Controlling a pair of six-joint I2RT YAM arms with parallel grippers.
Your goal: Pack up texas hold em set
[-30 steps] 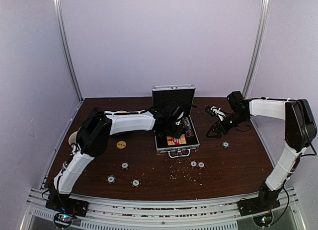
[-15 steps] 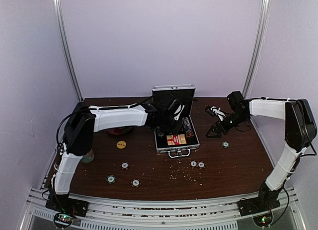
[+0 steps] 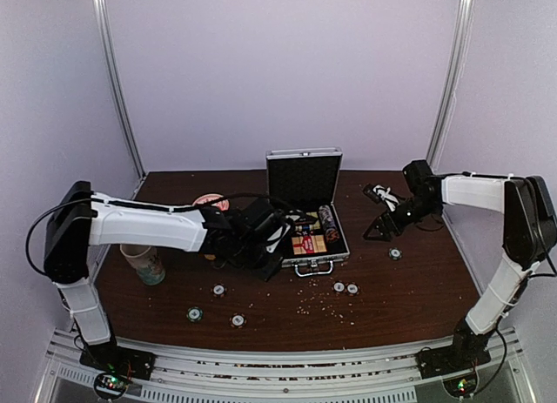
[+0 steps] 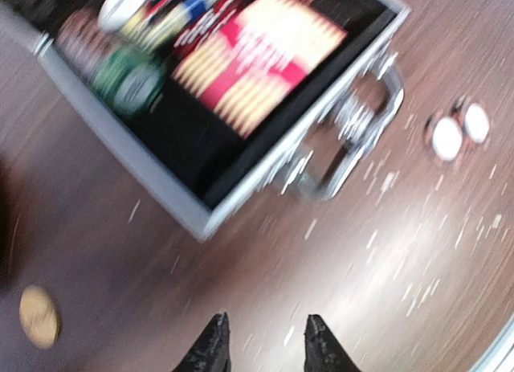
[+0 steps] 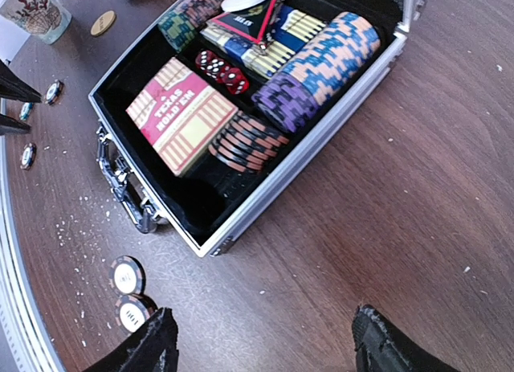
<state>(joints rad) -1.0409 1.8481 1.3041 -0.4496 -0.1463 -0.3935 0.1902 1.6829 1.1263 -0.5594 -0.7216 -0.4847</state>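
What moved: our left arm (image 3: 148, 229) has swung away from the case (image 3: 306, 238) toward the left edge of the desk (image 3: 418, 303). Our right arm (image 3: 470, 191) has hardly moved. The cup (image 3: 144, 264) by the left edge now shows in full.
Left claw (image 4: 263, 345): low, just off the case's front left corner. Its fingers are a little apart and hold nothing.
Right claw (image 5: 261, 352): spread wide and empty, just right of the case.
Case: in the middle of the desk, toward the back edge, lid (image 3: 303, 172) standing up.
Done: we see chip stacks (image 5: 321, 63), the card box (image 5: 193, 115) and the red dice (image 5: 221, 71) inside.
Left to do: we think most of it is packed. Six loose chips (image 3: 218, 290) lie on the desk: three near the front edge, two in front of the case, one by the right claw. The yellow disc (image 4: 38, 316) lies left of the case. Then the lid must be shut.
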